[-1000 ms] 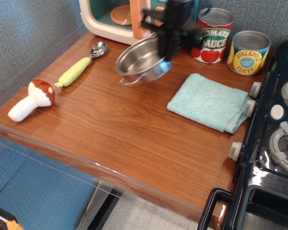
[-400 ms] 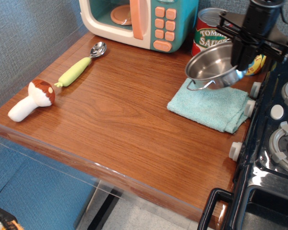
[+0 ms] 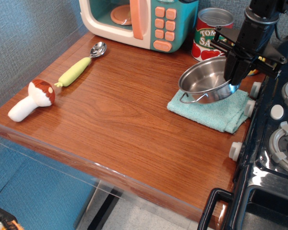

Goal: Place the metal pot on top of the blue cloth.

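**Gripper clamps steel pot over aqua cloth on kitchen counter**

The gripper (image 3: 233, 80), a black assembly at the upper right of the frame, has its fingers pinched on the right-hand rim of the metal pot (image 3: 204, 84), which sits tilted over the blue cloth (image 3: 212, 110); whether the pot's base fully touches the cloth cannot be told. The scene plays out on a glossy wood-grain counter (image 3: 120, 120) with a clear plastic edge at the lower left, backed by a grey-blue textured wall (image 3: 24, 33). At the lower right, a black toy stove (image 3: 273, 158) with white knobs borders the counter. Mid-left lie a white-stemmed toy mushroom (image 3: 31, 99) with a brown cap and, beyond it, a spoon (image 3: 81, 64) with a pale green handle and shiny bowl. The pot is shallow, round and polished, a thin wire loop handle showing at its lower-left side; the cloth is soft terry, folded to a rectangle. Farthest back stand a teal-and-cream toy microwave (image 3: 144, 21) and a printed tomato sauce can (image 3: 209, 33).
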{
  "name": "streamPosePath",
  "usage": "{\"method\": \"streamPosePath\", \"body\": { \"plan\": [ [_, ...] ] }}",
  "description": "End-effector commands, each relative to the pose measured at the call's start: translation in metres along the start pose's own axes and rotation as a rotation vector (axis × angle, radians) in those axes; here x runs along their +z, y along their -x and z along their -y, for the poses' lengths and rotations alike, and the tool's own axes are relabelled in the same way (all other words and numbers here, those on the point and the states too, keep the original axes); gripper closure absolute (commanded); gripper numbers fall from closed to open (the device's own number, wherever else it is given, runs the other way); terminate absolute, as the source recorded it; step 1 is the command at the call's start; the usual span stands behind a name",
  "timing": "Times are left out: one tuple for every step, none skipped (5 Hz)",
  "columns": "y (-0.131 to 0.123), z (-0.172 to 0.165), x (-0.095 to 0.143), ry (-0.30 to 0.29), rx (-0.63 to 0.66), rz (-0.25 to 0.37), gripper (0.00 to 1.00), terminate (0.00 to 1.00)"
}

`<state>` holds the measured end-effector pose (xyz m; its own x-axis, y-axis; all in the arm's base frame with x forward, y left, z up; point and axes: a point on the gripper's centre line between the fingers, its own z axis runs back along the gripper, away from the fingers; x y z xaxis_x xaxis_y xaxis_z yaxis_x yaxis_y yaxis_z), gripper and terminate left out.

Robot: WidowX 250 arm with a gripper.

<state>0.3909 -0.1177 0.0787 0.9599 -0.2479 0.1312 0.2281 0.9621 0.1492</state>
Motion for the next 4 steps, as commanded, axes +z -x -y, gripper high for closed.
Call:
{"method": "streamPosePath", "body": {
  "plan": [
    [0.013,-0.006,0.019,-0.002,0.007,0.01,1.0,0.0],
    [0.01,-0.001,0.021,0.049,-0.023,0.015,0.0,0.0],
    [0.005,0.001,0.038,0.111,-0.006,0.091,0.0,0.0],
    [0.001,-0.003,0.057,0.156,0.008,0.151,0.0,0.0]
  ]
}}
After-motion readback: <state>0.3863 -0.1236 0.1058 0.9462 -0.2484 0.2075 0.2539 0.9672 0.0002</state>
